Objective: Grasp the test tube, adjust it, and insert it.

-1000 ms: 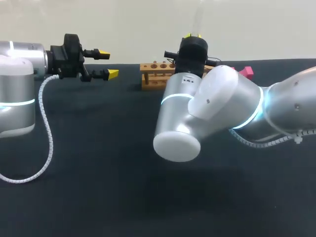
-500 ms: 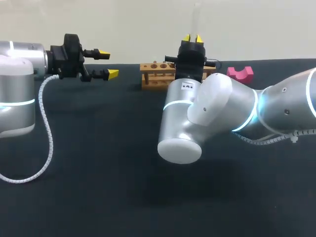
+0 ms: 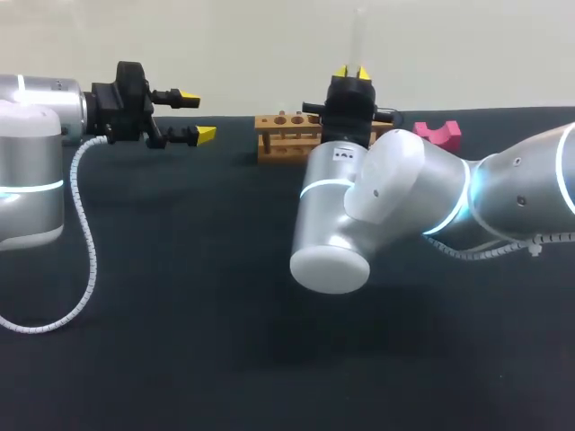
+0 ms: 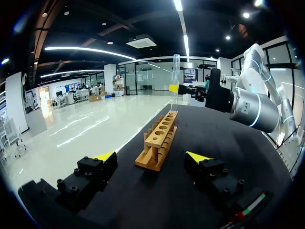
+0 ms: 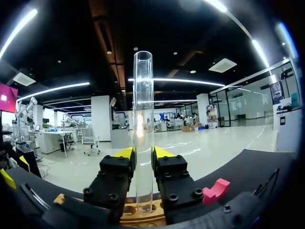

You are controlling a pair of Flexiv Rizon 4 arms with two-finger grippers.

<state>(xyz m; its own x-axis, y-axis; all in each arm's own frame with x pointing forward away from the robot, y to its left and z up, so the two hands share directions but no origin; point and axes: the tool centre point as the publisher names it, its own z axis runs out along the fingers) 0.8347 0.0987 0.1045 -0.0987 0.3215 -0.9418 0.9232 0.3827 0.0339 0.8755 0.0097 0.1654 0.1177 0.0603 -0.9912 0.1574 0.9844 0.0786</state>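
My right gripper pinching test tube low on body, upright over wooden rack, bottom seemingly at hole. Glass: light, stiff, slick, fragile; gentle low hold suits. Left gripper spread, well beside rack

The test tube is clear, the rack tan wood, the block pink, the table black.

Right arm elbow sinks toward 5 o'clock, uncovering pink block. Right hand, clamped on test tube, lowers slightly over 3 o'clock end of wooden rack. Tube edges toward 9 o'clock. Most shift early, little in last half-second.
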